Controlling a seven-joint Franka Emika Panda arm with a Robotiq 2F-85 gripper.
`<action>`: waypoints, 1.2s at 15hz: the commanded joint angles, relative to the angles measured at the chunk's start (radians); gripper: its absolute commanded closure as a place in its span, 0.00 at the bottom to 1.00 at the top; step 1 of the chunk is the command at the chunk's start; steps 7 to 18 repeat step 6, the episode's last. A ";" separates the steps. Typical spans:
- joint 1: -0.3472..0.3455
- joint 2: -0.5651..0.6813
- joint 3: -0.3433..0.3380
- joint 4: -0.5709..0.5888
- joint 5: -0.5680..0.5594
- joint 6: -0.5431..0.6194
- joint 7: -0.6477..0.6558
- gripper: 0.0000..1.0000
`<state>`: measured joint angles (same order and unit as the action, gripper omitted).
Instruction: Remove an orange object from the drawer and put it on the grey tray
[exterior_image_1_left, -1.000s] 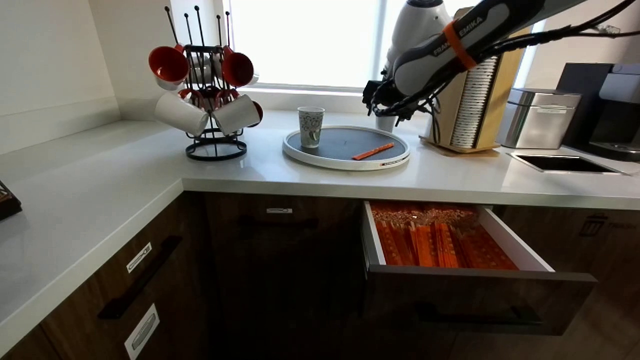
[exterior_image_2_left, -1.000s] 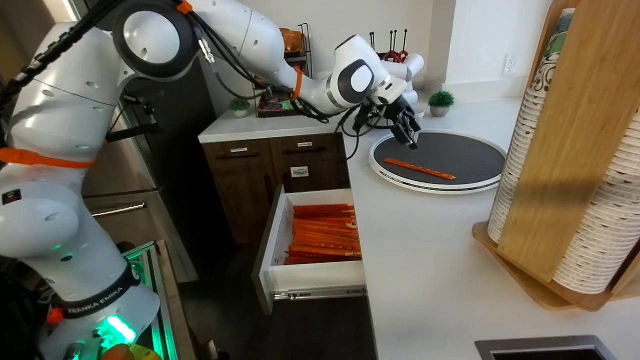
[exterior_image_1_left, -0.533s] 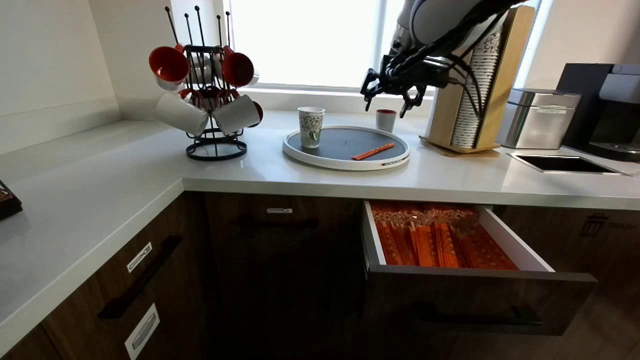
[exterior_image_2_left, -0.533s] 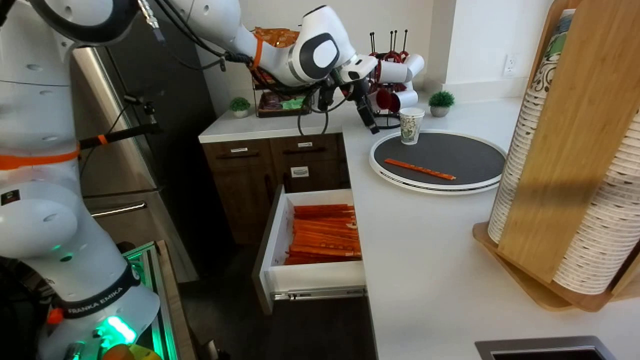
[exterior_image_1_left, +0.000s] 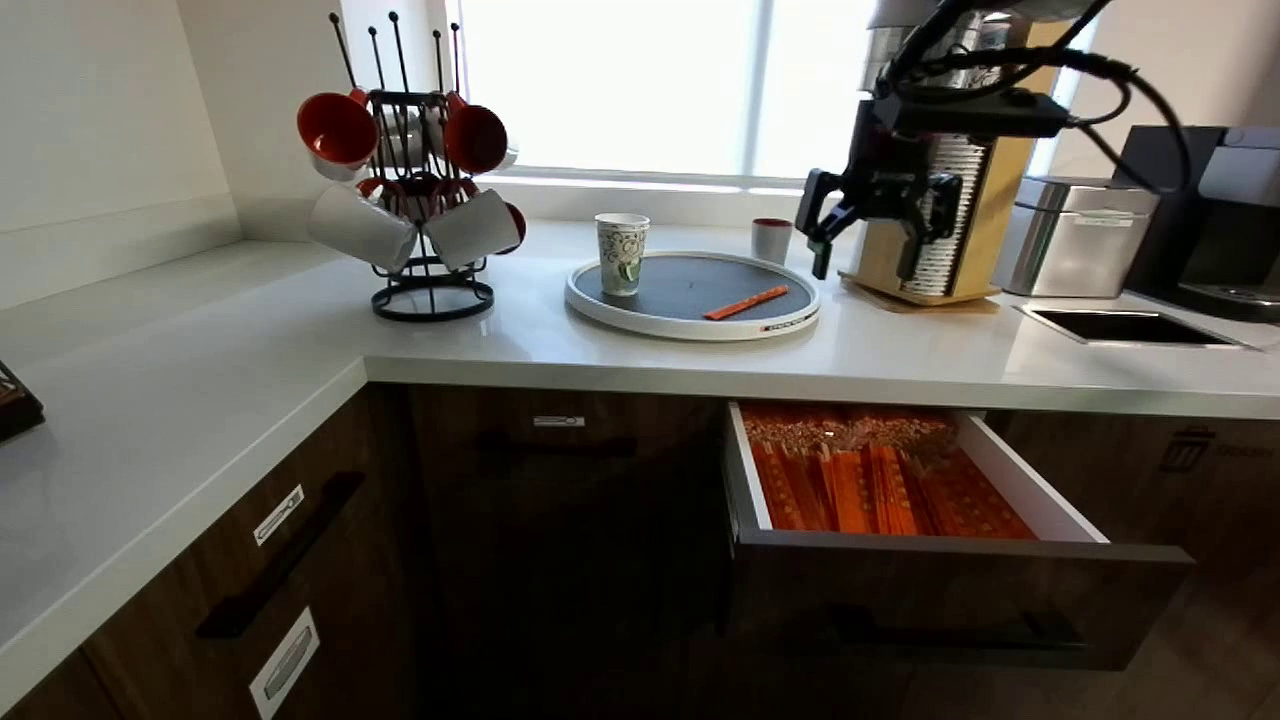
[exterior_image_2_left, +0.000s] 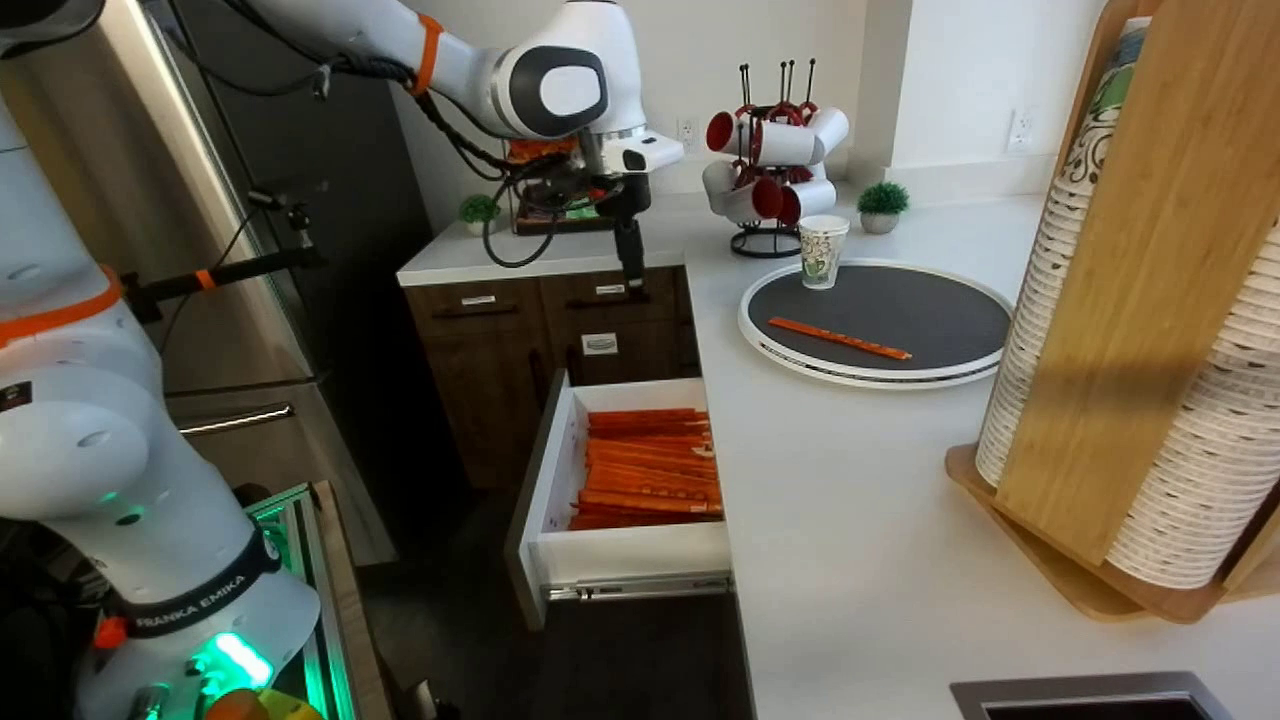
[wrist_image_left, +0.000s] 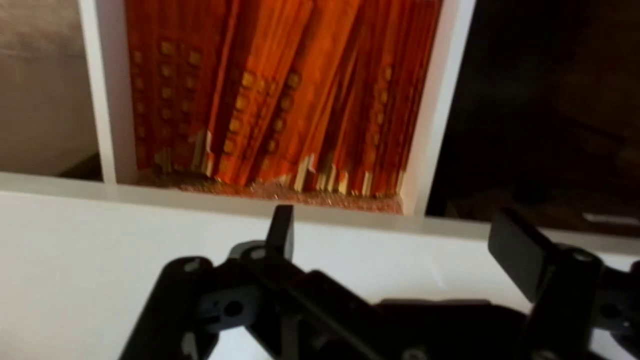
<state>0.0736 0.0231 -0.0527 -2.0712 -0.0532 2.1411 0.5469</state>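
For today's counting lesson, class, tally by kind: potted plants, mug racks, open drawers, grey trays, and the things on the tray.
Potted plants: 2
Mug rack: 1
Open drawer: 1
Grey tray: 1
Cup on tray: 1
Orange object on tray: 1
Total: 7

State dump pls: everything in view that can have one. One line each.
Fingers: apart, nothing held
Drawer: pulled open, many orange packets inside
Grey tray: resting on the counter
Single orange packet: lying flat on the tray
Paper cup: upright on the tray, contents can't be told
Labelled drawers: shut
Mug rack: upright
Mugs: hanging on the rack
Stacked cups: nested in wooden holder
Base light: lit green
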 joint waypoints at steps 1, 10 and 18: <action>-0.018 -0.104 0.033 -0.098 0.032 -0.189 -0.062 0.00; -0.027 -0.085 0.046 -0.077 0.006 -0.176 -0.039 0.00; -0.027 -0.085 0.046 -0.077 0.006 -0.176 -0.039 0.00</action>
